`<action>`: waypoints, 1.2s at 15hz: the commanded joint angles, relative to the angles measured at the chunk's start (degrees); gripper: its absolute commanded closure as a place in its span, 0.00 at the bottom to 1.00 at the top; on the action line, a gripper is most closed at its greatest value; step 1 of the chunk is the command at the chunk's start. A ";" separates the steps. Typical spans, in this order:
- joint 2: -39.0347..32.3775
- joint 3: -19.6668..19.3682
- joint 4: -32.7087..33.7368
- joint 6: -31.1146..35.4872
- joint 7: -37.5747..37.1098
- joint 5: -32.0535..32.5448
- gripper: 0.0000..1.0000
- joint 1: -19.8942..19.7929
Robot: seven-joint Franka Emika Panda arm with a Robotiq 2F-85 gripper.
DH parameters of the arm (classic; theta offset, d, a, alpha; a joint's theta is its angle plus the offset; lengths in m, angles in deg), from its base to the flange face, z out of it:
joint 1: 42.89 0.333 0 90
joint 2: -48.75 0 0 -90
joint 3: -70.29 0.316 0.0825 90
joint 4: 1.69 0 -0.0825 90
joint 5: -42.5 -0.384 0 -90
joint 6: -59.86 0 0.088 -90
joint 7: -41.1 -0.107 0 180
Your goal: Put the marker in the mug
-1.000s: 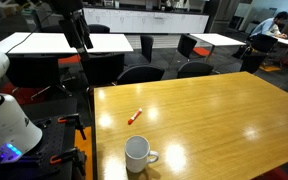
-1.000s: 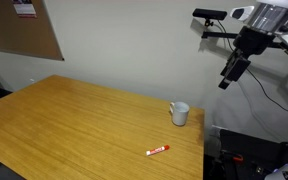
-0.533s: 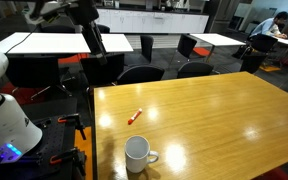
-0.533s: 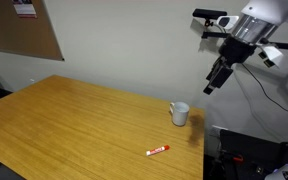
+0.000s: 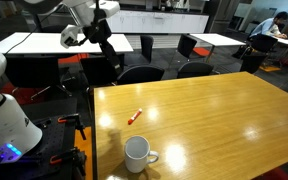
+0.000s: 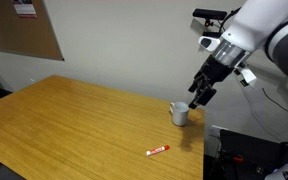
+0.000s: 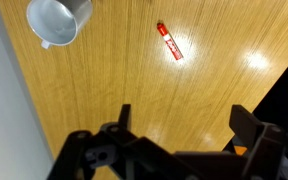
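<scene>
The red marker (image 5: 136, 116) with a whitish end lies flat on the wooden table (image 5: 214, 120), a little beyond the white mug (image 5: 137, 153), which stands upright near the table's front edge with its handle to the right. Both show in the other exterior view, marker (image 6: 158, 151) and mug (image 6: 179, 113), and in the wrist view, marker (image 7: 170, 41) and mug (image 7: 56, 20). My gripper (image 6: 200, 95) hangs high above the table near the mug, open and empty; its two fingers (image 7: 180, 118) are spread wide over bare wood, and it also shows in an exterior view (image 5: 105, 42).
Black chairs (image 5: 139, 73) stand along the table's far side, with white tables (image 5: 64, 44) behind them. A white robot base (image 5: 4, 110) sits beside the table. A wall and corkboard (image 6: 22, 30) lie behind the table.
The arm has swung down and toward the table, bringing the gripper from high at the side to over the table edge near the mug. Marker and mug have not moved.
</scene>
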 commanded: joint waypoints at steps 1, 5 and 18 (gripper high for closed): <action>-3.05 -3.94 -1.21 3.88 9.78 -0.81 0.00 3.77; -6.33 -7.85 -2.47 6.88 19.19 -1.87 0.00 7.11; -26.74 -8.48 -0.59 18.96 25.74 -3.61 0.00 10.74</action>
